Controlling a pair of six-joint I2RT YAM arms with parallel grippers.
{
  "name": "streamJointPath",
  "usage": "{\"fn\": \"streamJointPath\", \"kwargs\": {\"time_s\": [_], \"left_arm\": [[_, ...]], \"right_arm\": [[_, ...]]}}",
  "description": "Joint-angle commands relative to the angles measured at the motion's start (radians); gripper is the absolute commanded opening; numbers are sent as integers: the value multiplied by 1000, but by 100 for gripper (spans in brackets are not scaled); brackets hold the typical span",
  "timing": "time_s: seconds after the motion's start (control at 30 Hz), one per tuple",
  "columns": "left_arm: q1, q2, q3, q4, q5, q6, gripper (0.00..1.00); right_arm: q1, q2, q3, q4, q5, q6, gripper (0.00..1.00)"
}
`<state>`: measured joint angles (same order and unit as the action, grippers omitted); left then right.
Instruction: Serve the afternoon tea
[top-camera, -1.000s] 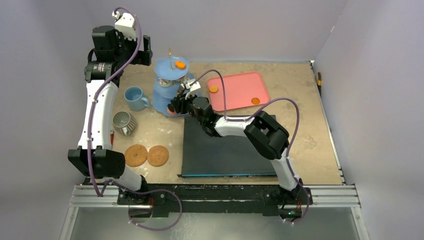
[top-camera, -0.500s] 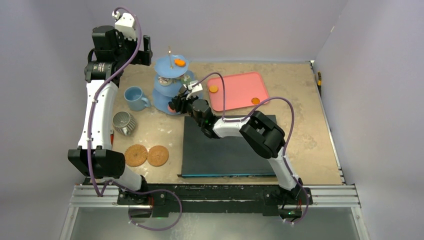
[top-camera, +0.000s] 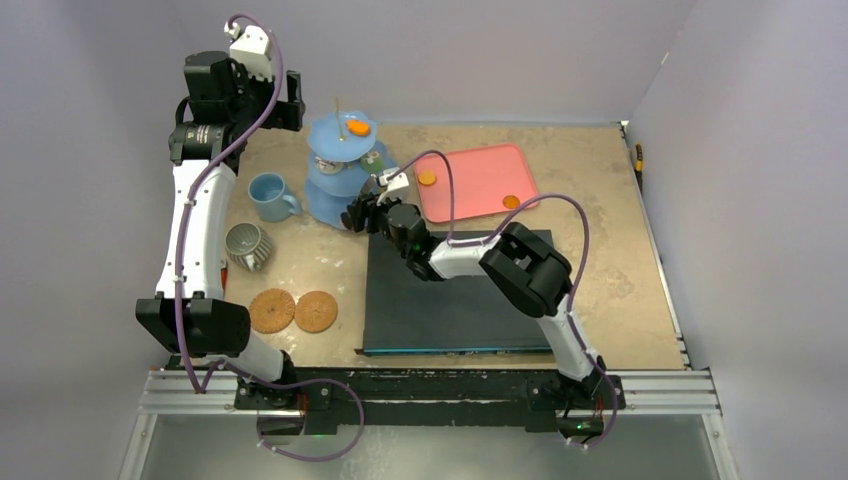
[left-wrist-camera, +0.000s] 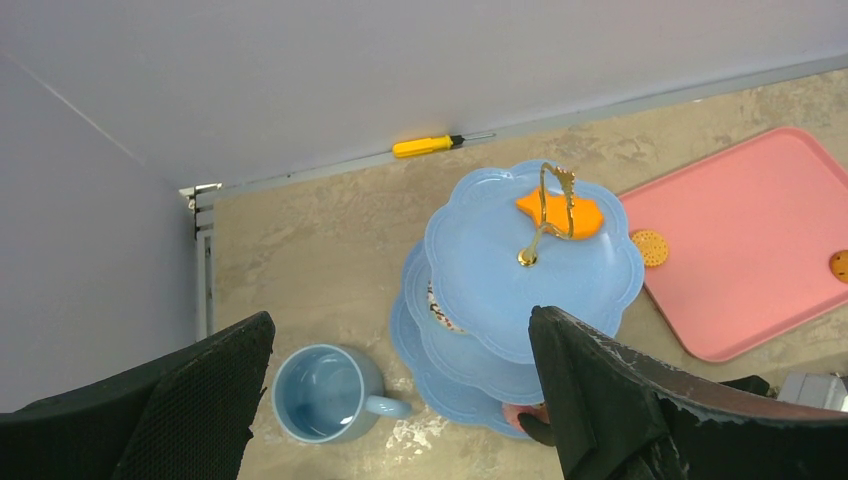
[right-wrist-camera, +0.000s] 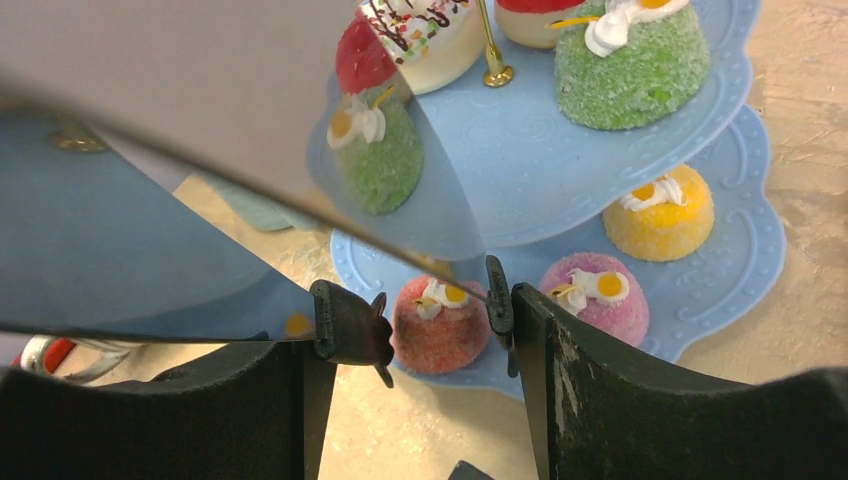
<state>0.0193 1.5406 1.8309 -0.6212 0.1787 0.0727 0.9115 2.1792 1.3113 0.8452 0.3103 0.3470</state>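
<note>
The light-blue three-tier stand (top-camera: 322, 207) (left-wrist-camera: 500, 290) (right-wrist-camera: 560, 170) stands at the back left. My right gripper (top-camera: 356, 213) (right-wrist-camera: 425, 320) grips the black tongs (right-wrist-camera: 350, 335), whose tips stand apart on either side of a red cake (right-wrist-camera: 440, 325) resting on the bottom tier. A pink cake (right-wrist-camera: 597, 300) and a yellow cake (right-wrist-camera: 660, 212) sit beside it. One green cake is on the middle tier. An orange piece (left-wrist-camera: 560, 215) lies on top. The light-blue mug (top-camera: 268, 196) (left-wrist-camera: 325, 393) is empty. My left gripper (top-camera: 270, 100) (left-wrist-camera: 400, 320) is open, high above.
The pink tray (top-camera: 480, 180) right of the stand holds two small orange rounds (top-camera: 427, 178). A dark mat (top-camera: 455, 295) lies under my right arm. A grey ribbed cup (top-camera: 247, 245) and two round brown discs (top-camera: 293, 311) sit front left. A yellow screwdriver (left-wrist-camera: 430, 146) lies by the back wall.
My right arm has shifted slightly at the front of the stand's bottom tier. The left arm has not moved.
</note>
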Motion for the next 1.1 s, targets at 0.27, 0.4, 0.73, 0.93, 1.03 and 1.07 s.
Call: {"fn": "streamJointPath", "kwargs": {"time_s": [0.27,0.4,0.73,0.93,1.03,1.07], "left_arm": [[5,-40,0,31,18,6,99],[7,-42,1,29,18,6,99],[5,-37,5,32,24,-1,99],[7,-36,6,29,18,6,99],[6,-33,6,29,18,6,99],[6,-31,7,29,20,4,99]], "right_arm": [[-3,-346,-224,1,-4,-11,63],[-49,-444,-307,-25,10,-24,62],[-284,-402,-203,-147,-43,-98,62],[-357,-228,9,-218,-84,-162,62],[-367,-153,99,-254,-95,-176,63],[-368,-130,124,-268,-97,-179,63]]}}
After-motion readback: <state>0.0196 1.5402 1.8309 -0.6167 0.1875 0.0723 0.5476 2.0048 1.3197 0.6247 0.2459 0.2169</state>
